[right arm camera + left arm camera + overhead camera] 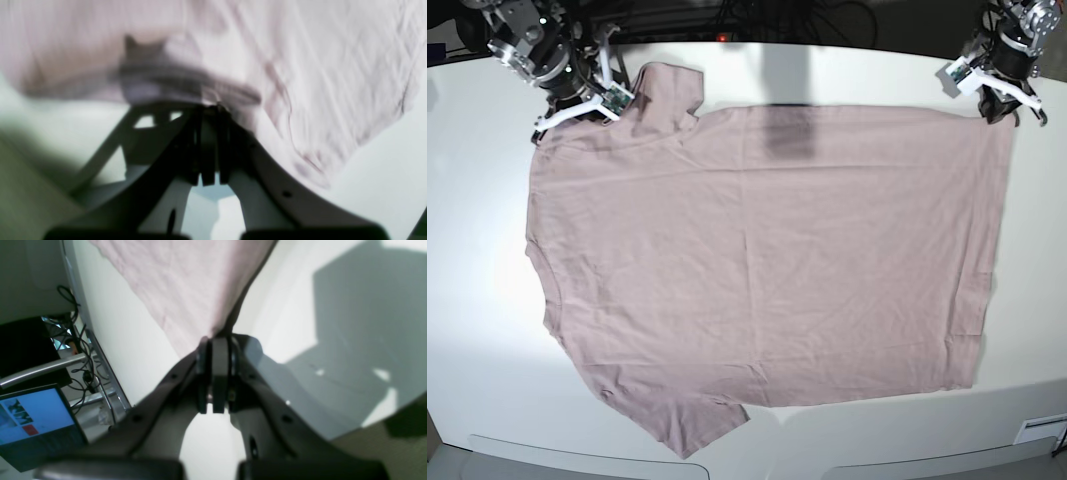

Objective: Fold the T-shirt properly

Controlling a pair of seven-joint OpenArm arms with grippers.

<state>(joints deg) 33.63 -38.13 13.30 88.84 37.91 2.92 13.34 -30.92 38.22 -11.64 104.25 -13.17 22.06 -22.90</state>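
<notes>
A: Where is the T-shirt (pixel 757 260) found, and how is it held?

B: It is spread flat across the white counter (pixel 467 200), collar side toward the base view's left, hem toward its right. The left end effector (pixel 215 340) is pressed together on the far hem corner; pink cloth is seen running out from between its pads. The right end effector (pixel 210 108) is pressed together at the shoulder beside the far sleeve; its wrist view is blurred, so the exact bite cannot be judged, though cloth appears caught there.

A: How should the fold be carried out well?

B: Both far corners should probably be lifted evenly and drawn toward the near edge together, so the far edge is kept taut and straight. Uneven height would likely let the thin cotton sag and crease. The near sleeve (pixel 692 420) should be left undisturbed.
</notes>
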